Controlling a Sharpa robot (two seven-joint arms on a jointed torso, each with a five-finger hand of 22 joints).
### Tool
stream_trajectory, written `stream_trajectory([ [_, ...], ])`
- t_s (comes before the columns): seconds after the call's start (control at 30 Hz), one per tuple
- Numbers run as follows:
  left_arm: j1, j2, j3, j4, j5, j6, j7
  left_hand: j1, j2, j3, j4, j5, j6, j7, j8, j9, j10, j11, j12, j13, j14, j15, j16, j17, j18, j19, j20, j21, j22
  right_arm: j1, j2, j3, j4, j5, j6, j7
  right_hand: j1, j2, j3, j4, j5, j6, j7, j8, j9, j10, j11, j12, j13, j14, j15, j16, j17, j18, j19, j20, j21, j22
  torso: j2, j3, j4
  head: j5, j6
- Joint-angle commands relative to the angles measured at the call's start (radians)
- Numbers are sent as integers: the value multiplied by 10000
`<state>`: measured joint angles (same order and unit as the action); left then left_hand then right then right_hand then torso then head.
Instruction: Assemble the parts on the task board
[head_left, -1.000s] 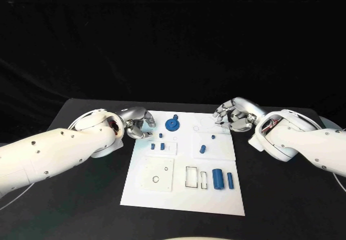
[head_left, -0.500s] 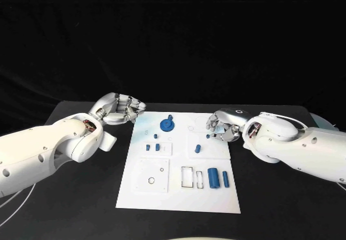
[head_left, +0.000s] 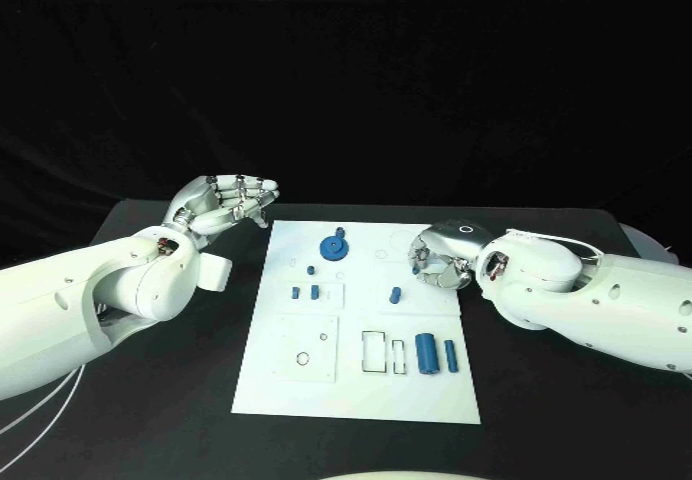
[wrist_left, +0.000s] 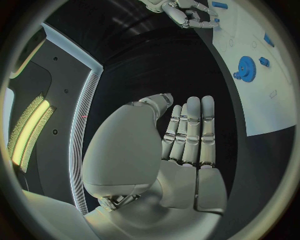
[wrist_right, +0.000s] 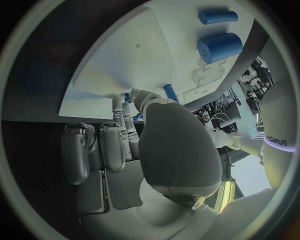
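Observation:
The white task board (head_left: 361, 385) lies in the middle of the table. On it are a blue gear (head_left: 333, 247), small blue pegs (head_left: 304, 293), a slanted peg (head_left: 394, 295) and two blue cylinders (head_left: 427, 352). My right hand (head_left: 440, 262) is down at the board's right edge, its fingertips (wrist_right: 128, 107) gathered around a small blue part (head_left: 417, 268); I cannot tell whether it grips it. My left hand (head_left: 224, 205) is raised off the board's far left corner. Its fingers (wrist_left: 190, 130) are stretched out with nothing in them.
Black table (head_left: 159, 400) surrounds the board on all sides. White recessed plates (head_left: 312, 348) and slot outlines (head_left: 375, 352) mark the board's near half. The cylinders (wrist_right: 219, 47) also lie nearer to me than my right hand, and the gear (wrist_left: 245, 66) lies beyond my left hand.
My left hand lifted away from the board's left edge toward the far left corner and straightened its fingers. My right hand came down and in onto the small blue part at the right edge.

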<state>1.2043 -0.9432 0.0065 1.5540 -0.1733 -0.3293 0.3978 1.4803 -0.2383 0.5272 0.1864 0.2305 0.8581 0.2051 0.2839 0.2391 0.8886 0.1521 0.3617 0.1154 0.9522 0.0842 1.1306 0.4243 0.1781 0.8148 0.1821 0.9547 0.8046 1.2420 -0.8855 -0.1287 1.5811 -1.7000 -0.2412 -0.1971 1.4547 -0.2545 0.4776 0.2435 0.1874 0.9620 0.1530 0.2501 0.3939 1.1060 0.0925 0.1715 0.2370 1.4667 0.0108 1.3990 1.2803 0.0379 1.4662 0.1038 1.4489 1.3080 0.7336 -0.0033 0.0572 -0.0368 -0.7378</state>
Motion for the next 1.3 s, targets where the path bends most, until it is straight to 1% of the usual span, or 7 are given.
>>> stream_trajectory([
  [0.03, 9, -6, 5, 16, 567, -116, 329, -18, 91, 42, 30, 26, 74, 20, -8, 11, 66, 0, 62, 11, -49, -36, -51, -16, 69, 15, -39, -68, -16, -21, 30, -1, 28, -391, 165, -168, 62, 73, 167, -44, -143, 119, 13, -27, 14, 139, -19, -68, -65, 427, 14, 66, 17, -95, 457, 66, 86, 1996, 2, 12, 2, -17, -26],
  [0.3, 9, -14, 4, 2, 630, -165, 279, 1, 103, 62, 16, 29, 87, 14, -3, 19, 74, -8, 89, 13, -32, -46, -48, -30, 72, 37, -47, -72, -21, -45, 97, -1, 3, -477, 296, -254, 162, 197, 555, -300, -141, 389, -61, 31, 66, 495, -114, -101, -138, 433, -69, 75, 7, -145, 564, 25, 292, 2121, 3, 14, 7, -46, -53],
  [0.43, 10, -16, 4, 9, 637, -171, 254, 11, 106, 71, 8, 29, 91, 14, -1, 22, 73, -10, 99, 12, -24, -50, -47, -36, 72, 47, -52, -73, -23, -61, 153, -2, -29, -564, 431, -324, 148, 228, 663, -386, -148, 473, -83, 51, 88, 598, -142, -125, -157, 437, -94, 81, 11, -159, 593, 9, 348, 2155, 9, 15, -5, -85, -86],
  [0.8, 11, -17, 4, 35, 642, -180, 161, 11, 106, 72, 7, 28, 91, 14, -1, 23, 73, -10, 99, 12, -23, -50, -47, -37, 72, 48, -52, -73, -23, -167, 344, -7, -81, -996, 737, -570, 89, 217, 712, -438, -181, 523, -97, 59, 103, 661, -154, -155, -176, 435, -108, 75, -6, -170, 617, -3, 396, 2184, 2, 18, 13, -120, -127],
  [0.93, 11, -21, 4, 37, 646, -181, 140, 14, 105, 75, 3, 27, 97, 14, 2, 26, 69, -10, 104, 12, -19, -52, -47, -41, 72, 54, -54, -74, -24, -199, 369, -9, -68, -1134, 811, -661, 53, 214, 736, -461, -211, 551, -108, 65, 112, 694, -163, -172, -185, 436, -115, 78, -4, -177, 630, -8, 420, 2198, -5, 16, 3, -120, -152],
  [1.13, 11, -19, 4, 29, 736, -168, 120, 14, 105, 75, 3, 27, 97, 14, 2, 26, 69, -10, 104, 12, -19, -52, -47, -41, 72, 54, -54, -74, -24, -231, 390, -11, -2, -1358, 812, -795, -12, 240, 818, -549, -251, 665, -156, 101, 147, 823, -206, -199, -203, 439, -156, 83, -4, -199, 677, -28, 511, 2251, -4, 13, -4, -138, -158],
  [1.3, 11, -12, 3, 27, 834, -104, 74, 8, 97, 76, 2, 24, 106, 18, 6, 31, 57, -8, 113, 9, -15, -52, -51, -53, 71, 66, -59, -78, -28, -253, 390, -11, 72, -1525, 587, -894, -24, 335, 917, -656, -270, 773, -196, 144, 186, 950, -248, -215, -212, 448, -192, 102, 18, -220, 722, -56, 596, 2300, -1, 20, -1, -154, -163],
])
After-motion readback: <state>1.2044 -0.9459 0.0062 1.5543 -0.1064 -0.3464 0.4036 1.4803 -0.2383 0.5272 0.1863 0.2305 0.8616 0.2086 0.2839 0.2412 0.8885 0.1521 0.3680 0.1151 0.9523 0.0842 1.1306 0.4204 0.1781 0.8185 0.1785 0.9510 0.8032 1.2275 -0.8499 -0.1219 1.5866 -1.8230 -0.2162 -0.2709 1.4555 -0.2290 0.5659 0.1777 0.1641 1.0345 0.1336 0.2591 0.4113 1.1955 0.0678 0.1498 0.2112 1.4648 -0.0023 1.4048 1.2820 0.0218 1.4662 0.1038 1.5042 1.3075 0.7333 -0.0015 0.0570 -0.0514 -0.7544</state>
